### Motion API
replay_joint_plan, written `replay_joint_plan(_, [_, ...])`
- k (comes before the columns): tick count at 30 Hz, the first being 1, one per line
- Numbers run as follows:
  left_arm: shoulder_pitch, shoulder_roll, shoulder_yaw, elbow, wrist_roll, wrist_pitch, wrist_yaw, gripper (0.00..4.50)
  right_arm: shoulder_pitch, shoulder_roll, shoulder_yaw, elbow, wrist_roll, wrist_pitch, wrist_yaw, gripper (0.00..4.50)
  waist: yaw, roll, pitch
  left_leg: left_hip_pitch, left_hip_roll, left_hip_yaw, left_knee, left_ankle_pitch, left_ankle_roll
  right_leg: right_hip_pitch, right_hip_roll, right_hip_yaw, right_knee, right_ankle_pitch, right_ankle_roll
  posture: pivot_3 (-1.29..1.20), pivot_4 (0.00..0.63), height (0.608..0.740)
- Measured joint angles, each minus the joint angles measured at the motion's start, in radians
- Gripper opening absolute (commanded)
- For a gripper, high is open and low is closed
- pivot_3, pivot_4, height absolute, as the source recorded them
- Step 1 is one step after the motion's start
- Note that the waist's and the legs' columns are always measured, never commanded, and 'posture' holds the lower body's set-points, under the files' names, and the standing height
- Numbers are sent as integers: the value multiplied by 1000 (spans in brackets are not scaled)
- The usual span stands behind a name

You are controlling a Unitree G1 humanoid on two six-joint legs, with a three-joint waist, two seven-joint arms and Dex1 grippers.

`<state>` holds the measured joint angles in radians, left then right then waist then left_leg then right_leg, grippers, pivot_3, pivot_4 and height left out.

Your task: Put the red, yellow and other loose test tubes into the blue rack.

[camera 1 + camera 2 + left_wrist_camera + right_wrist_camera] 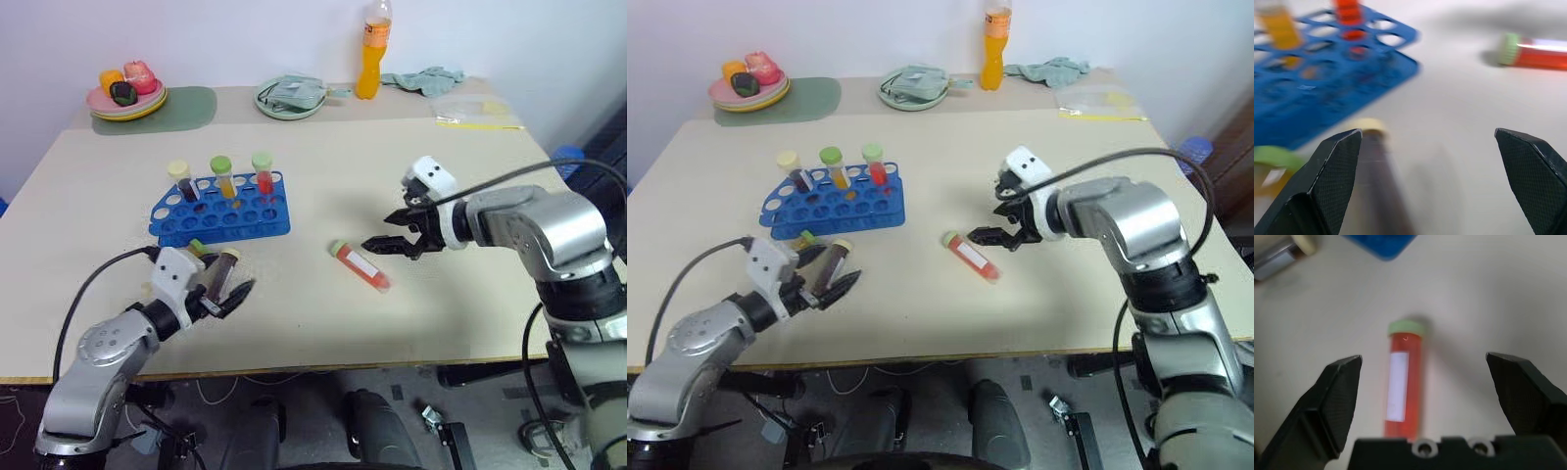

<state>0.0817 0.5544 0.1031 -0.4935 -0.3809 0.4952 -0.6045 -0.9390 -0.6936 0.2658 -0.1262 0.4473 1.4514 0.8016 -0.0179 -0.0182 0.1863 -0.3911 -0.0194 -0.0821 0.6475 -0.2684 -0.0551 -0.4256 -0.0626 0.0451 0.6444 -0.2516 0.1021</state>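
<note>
Head views: blue rack (221, 208) on the beige table (470, 294), left of centre, with three capped tubes standing in its back row: dark with cream cap (180, 180), yellow-orange with green cap (223, 176), red with green cap (263, 172). Red-orange loose tube (360, 265) lying flat, well right of the rack, green cap toward the rack. Right gripper (394, 231) hanging just beside it on the right, jaws wide apart, holding nothing. Left gripper (227, 290) low in front of the rack, spread wide and empty; dark purple tube (225, 268) with cream cap lying between its fingers (contact cannot be told), another green-capped tube (199, 248) just beside, against the rack's front edge. Far end of the table: plate of toy fruit (125, 98) on a green mat (191, 108), orange bottle (371, 54), cloth (423, 78).

Left wrist view: fingers (1334, 181) far apart, dark tube (1382, 186) lying next to one finger, rack corner (1327, 93) beyond, red-orange tube (1535, 51) farther off.

Right wrist view: fingers (1334, 404) wide, red-orange tube (1402, 387) on the table between them, untouched.
</note>
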Motion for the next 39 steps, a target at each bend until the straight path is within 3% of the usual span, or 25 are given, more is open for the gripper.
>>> replay_joint_plan(4, [-41, -4, -118, -2, 20, -6, -27, 4481, -143, 93, 122, 99, -3, 140, -60, 4500, -1, 0, 0, 0, 0, 0, 0, 0, 0, 0, 0, 0, 0, 1, 3, 0, 150, 740])
replay_joint_plan(12, [-10, -13, -164, -10, 45, -27, -30, 4481, -169, 166, 213, 260, -11, 157, -144, 4500, -3, 0, 0, -1, 0, 0, 0, 0, 1, -1, 0, 0, 0, 2, 3, 0, 150, 740])
replay_joint_plan(15, [-3, -14, -176, -13, 49, -31, -33, 4500, -170, 194, 233, 279, -21, 157, -176, 3658, -3, 0, 0, -1, 0, 0, 0, 0, 1, -2, 0, 0, 1, 2, 3, 0, 150, 740])
replay_joint_plan(20, [-8, -22, -177, -46, 44, -23, -22, 4500, -170, 214, 244, 283, -33, 157, -206, 1087, -2, 0, 0, -1, 0, 0, 0, 0, 1, -2, 0, 0, 0, 2, 3, 0, 150, 740])
replay_joint_plan(21, [-8, -23, -177, -50, 44, -22, -21, 4500, -170, 213, 245, 279, -31, 157, -206, 750, -2, 0, 0, -1, 0, 0, 0, 0, 1, -2, 0, 0, 0, 2, 3, 0, 150, 740])
replay_joint_plan(27, [32, -25, -165, -60, 44, -23, 1, 4500, -132, 180, 212, 77, 60, 130, -145, 698, -4, 1, 0, -1, 0, 0, 0, -1, 1, -2, 1, 0, 0, 1, 3, 0, 150, 740])
replay_joint_plan(32, [91, -47, -74, -61, 25, -24, 40, 4500, 74, 290, 85, -54, 29, -298, -160, 698, -7, 1, 0, -1, 0, 0, 0, -1, 2, -1, 1, 0, 1, 2, 4, 0, 150, 740])
replay_joint_plan(36, [121, -81, 48, -60, 2, -27, 98, 4500, 118, 566, -16, 41, -23, -722, -242, 698, -27, 0, 0, 0, 1, -1, 0, -1, 1, -2, 2, 0, 3, 2, 4, 0, 150, 740])
replay_joint_plan(39, [115, -91, 103, -58, -2, -32, 130, 4500, 109, 710, -41, 217, -95, -973, -309, 698, -25, 0, 0, 0, 0, -1, 0, -1, 1, -1, 1, 0, 3, 2, 4, 0, 150, 740])
